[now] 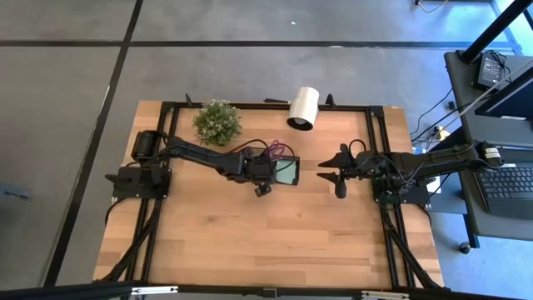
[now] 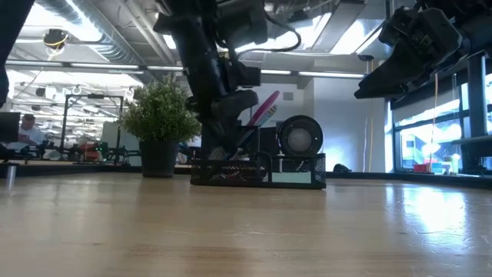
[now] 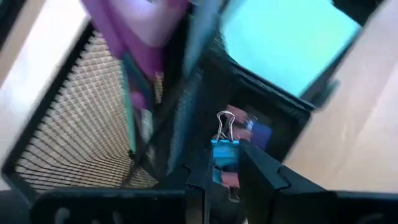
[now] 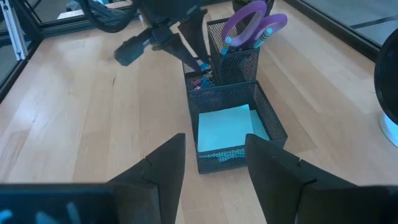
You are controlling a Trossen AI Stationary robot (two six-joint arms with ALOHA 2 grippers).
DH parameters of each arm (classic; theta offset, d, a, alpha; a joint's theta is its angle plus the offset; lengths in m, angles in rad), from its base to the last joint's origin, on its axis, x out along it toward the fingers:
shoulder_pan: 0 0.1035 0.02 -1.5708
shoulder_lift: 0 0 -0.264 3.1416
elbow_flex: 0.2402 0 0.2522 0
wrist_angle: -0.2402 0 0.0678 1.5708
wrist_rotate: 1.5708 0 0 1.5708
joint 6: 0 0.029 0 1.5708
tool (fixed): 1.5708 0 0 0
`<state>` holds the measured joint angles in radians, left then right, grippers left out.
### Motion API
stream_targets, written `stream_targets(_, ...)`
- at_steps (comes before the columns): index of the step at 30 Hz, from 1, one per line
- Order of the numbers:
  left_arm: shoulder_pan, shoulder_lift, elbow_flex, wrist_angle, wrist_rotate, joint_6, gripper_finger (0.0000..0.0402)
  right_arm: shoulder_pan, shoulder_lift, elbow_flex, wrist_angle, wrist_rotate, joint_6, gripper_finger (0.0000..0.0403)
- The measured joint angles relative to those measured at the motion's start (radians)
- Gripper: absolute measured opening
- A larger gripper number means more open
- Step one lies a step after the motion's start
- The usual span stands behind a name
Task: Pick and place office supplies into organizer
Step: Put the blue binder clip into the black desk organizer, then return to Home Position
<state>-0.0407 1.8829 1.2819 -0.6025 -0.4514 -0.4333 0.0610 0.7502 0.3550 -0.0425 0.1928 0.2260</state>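
Reaching down into the black mesh organizer (image 1: 279,169) near the middle of the wooden tabletop (image 1: 250,242), left tool (image 3: 225,163) pinched shut on a blue binder clip (image 3: 224,151), silver wire handle pointing away from the fingers (image 3: 264,171), just above a small compartment with more small clips (image 4: 200,79) at its bottom. Standing upright in the taller compartment, purple-handled scissors (image 4: 252,22), handles up, leaning slightly in the low view. Lying flat in the lower, wider compartment, light green sticky-note pad (image 4: 229,127), on the side nearest the right arm. Waiting well apart on the right side of the tabletop, right tool (image 1: 333,177), raised above the surface, fingers (image 4: 277,168) partly open and facing the organizer. Behind the organizer, green potted plant (image 1: 217,122) toward the left arm's side and white lamp near the far edge.
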Motion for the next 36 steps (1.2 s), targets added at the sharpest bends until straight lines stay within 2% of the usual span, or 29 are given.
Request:
stream_targets(11,0.017,-0.001,0.0,0.0,0.009,-0.024,0.0099,0.0,0.0,0.0,0.0,0.0,0.0,0.0171)
stream_targets(19,0.013,-0.027,0.003,-0.013,0.046,0.052,0.0117,0.0,0.0,0.0,0.001,0.0,0.034,0.0171)
stream_targets(28,0.017,-0.256,-0.044,0.035,0.049,0.154,0.0097,0.0,-0.058,0.002,0.021,-0.001,0.053,0.0171)
stream_targets(36,0.023,-0.598,-0.319,0.33,0.087,0.167,0.0093,0.0,-0.182,0.004,0.015,0.0,-0.006,0.0171)
